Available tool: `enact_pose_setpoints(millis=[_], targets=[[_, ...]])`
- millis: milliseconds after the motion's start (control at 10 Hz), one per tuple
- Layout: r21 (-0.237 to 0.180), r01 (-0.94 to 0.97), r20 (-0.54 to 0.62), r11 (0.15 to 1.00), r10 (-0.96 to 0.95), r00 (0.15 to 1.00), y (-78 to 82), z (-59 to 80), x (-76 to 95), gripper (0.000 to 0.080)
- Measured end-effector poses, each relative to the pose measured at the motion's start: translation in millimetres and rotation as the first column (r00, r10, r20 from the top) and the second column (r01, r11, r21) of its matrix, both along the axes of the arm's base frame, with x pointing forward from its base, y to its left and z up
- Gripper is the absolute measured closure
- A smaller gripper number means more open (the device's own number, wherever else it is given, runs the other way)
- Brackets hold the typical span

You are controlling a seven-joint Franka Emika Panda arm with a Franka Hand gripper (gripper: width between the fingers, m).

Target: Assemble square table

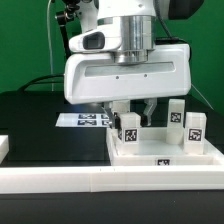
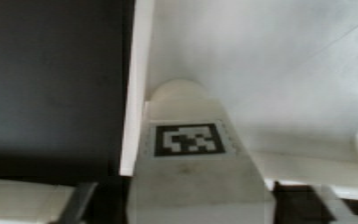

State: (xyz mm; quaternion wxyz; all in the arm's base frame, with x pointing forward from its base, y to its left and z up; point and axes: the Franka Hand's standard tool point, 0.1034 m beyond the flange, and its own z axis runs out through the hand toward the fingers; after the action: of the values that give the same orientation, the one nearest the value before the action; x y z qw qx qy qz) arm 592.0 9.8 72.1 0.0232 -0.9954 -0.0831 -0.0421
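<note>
my gripper [image 1: 133,108] is over the square top [image 1: 165,150], and its fingers [image 2: 282,192] sit either side of one leg [image 1: 129,128] at the top's nine o'clock corner; in the wrist view that leg [image 2: 197,145] runs between the pads, tag facing the camera. i can't tell whether the pads are pressing it or just flanking it. three more legs [image 1: 176,113] stand upright on the top, from about twelve to three o'clock of my gripper, near but not touching it

to do this well i judge i should keep the leg plumb over its corner socket, turn without side push, and stay clear of the neighbouring legs

the table [image 1: 30,120] is matte black; a tag sheet [image 1: 85,120] lies at nine o'clock, a long white rail [image 1: 60,180] at six, green wall [image 1: 25,45] behind
</note>
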Motion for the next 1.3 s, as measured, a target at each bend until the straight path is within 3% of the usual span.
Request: enact_pose_setpoints(millis=[100, 300, 500, 800, 1100, 1300], targets=[[-0.003, 0.005, 0.000, 1.000, -0.005, 1.000, -2.9, -0.3, -0.2, 0.0510], [0.000, 0.043, -0.002, 0.999, -0.043, 0.999, -3.0, -0.5, -0.2, 0.0510], [0.016, 0.207, -0.007, 0.978, -0.207, 0.978, -3.9, -0.6, -0.4, 0.0510], [0.030, 0.456, -0.025, 0.889, -0.455, 0.890, -9.2, -0.6, -1.3, 0.0509], [0.019, 0.682, -0.034, 0.731, -0.681, 0.731, -20.4, -0.9, -2.9, 0.0505], [0.013, 0.713, -0.031, 0.701, -0.713, 0.701, -26.5, -0.9, -3.7, 0.0491]])
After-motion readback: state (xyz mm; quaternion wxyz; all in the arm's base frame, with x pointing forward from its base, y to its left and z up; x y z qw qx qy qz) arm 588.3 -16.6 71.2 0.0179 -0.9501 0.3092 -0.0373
